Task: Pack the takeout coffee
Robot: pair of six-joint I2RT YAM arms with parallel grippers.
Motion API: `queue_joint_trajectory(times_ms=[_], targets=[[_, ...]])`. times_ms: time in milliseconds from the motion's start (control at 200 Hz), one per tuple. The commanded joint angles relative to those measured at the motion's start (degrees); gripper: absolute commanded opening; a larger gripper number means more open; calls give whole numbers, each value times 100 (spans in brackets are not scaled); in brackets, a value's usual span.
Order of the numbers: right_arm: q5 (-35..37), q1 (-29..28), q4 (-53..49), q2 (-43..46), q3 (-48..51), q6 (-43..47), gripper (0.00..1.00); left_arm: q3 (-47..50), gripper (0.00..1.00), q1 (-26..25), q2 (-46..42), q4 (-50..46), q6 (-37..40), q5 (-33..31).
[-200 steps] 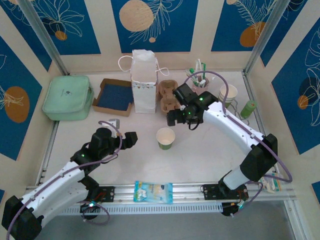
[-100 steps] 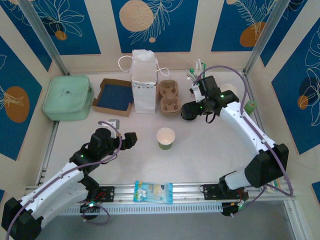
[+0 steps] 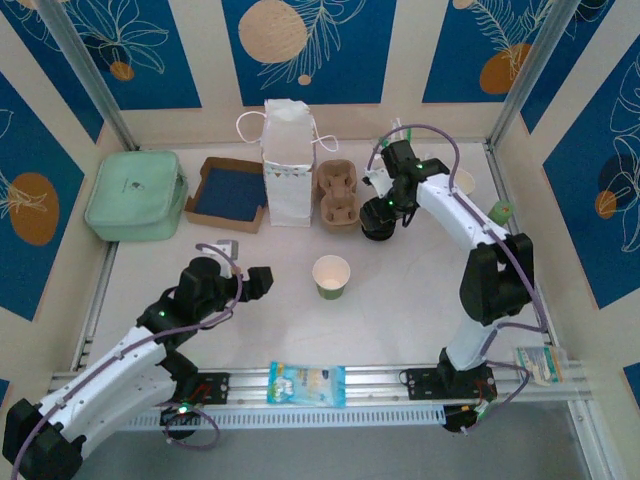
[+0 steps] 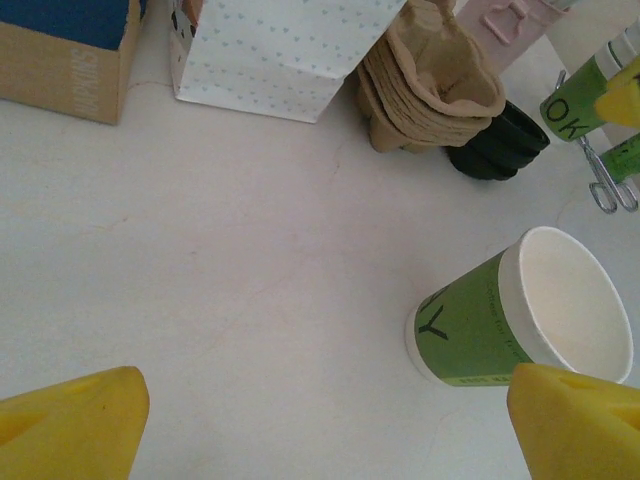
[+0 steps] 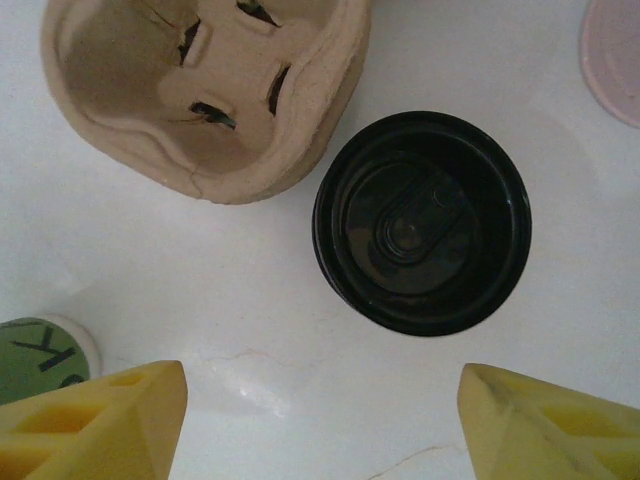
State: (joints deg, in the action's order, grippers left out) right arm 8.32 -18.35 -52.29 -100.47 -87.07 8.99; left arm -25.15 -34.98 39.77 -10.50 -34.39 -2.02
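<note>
Takeout coffee cup (image 3: 331,276) stands upright and lidless near the middle of the table (image 3: 420,300), a tapered paper shell with a cream rolled rim and inside and a green printed wall. It looks empty, so I judge it very light, easily tipped and easily crushed. A grip low on the wall, or gentle pressure just under the stiffer rim, should suit it best. Its black plastic lid (image 5: 420,222) lies well apart from it, toward the far edge. The lid is round, glossy and ridged, seemingly the top of a short stack, thin and slippery, so best pinched across its rim. The right gripper (image 5: 320,420) hangs directly over that lid with its yellow fingertips spread wide to either side, holding nothing. Just beside the lid sits a rough, fibrous pulp cup carrier (image 5: 200,90), and past that a white paper bag (image 3: 288,165) stands by the far edge. The left gripper (image 4: 320,425) hovers near the cup, jaws wide and empty.
</note>
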Motion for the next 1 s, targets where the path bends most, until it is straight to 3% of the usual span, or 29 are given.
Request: queue_joint_trajectory(times_ms=[0, 255, 996], targets=[[-140, 24, -120, -250, -273, 390, 68, -136, 93, 35, -144, -102, 103, -88], [150, -86, -73, -716, -477, 554, 54, -148, 93, 40, -154, -128, 140, -124], [640, -264, 293, -1207, -408, 586, 50, -26, 93, 37, -248, -182, 152, -219]])
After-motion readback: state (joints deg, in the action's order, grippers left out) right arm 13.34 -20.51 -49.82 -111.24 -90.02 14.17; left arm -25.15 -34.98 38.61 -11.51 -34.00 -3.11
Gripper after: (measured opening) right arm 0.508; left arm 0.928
